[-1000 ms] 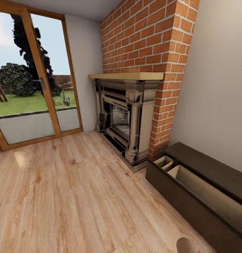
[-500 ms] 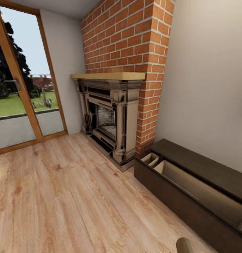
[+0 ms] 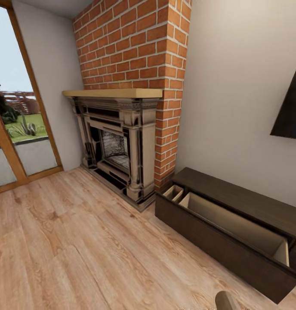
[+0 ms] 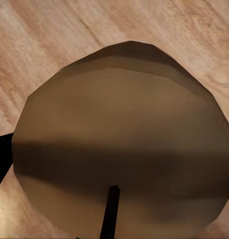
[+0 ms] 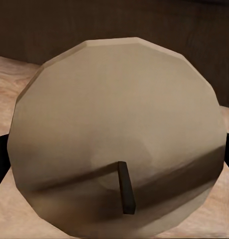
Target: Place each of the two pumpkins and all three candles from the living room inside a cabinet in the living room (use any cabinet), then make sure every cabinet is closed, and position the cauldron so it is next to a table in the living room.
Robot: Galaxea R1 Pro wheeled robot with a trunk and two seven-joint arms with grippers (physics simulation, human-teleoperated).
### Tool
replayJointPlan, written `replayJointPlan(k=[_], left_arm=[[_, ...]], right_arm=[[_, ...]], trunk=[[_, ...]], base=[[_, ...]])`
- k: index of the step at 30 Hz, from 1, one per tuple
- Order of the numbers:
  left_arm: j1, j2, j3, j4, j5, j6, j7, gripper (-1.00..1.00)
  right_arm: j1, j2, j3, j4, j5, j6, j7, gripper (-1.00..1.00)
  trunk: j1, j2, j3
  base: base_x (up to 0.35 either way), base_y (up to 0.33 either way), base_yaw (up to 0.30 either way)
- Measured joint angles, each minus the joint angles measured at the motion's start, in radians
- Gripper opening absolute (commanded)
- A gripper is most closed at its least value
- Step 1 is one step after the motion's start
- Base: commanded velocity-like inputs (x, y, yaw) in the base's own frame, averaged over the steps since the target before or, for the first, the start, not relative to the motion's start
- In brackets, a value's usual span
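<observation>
A stubby tan-olive cylindrical candle [image 4: 119,144] sits right before the left gripper, seemingly held; another candle [image 5: 119,134] likewise before the right, grip unclear. Beyond: pale wooden plank floor [image 3: 79,249], long dark-brown wooden cabinet [image 3: 234,224] with its drawer open, red-brick fireplace [image 3: 122,142].

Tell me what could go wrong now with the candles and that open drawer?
1. The cabinet has its drawer pulled out over the floor; rolling closer, the robot might bump the dark front.
2. The left candle and right candle crowd their wrist cameras, hiding how they are held, so a slip could go unnoticed.
3. A badly aimed drop might land on the floor, not inside.
</observation>
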Motion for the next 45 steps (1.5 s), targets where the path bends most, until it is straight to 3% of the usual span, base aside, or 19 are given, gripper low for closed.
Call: replayJointPlan(k=[18, 25, 29, 45], left_arm=[[0.000, 0.000, 0.000, 0.000, 0.000, 0.000, 0.000, -1.00], [0.000, 0.000, 0.000, 0.000, 0.000, 0.000, -0.001, -1.00], [0.000, 0.000, 0.000, 0.000, 0.000, 0.000, -0.001, -1.00], [0.000, 0.000, -0.002, 0.000, 0.000, -0.001, 0.000, -1.00]], right_arm=[[0.000, 0.001, 0.003, 0.000, 0.005, 0.000, 0.012, -1.00], [0.000, -0.003, 0.003, -0.005, 0.004, 0.110, 0.019, -1.00], [0.000, -0.003, 0.003, -0.007, 0.005, 0.118, 0.019, -1.00], [0.000, -0.002, 0.003, -0.009, 0.005, 0.118, 0.019, -1.00]], trunk=[[0.000, 0.000, 0.000], [0.000, 0.000, 0.000], [0.000, 0.000, 0.000], [0.000, 0.000, 0.000]], base=[[0.002, 0.005, -0.300], [0.000, 0.000, -0.300], [0.000, 0.007, -0.300], [0.183, 0.231, -0.300]])
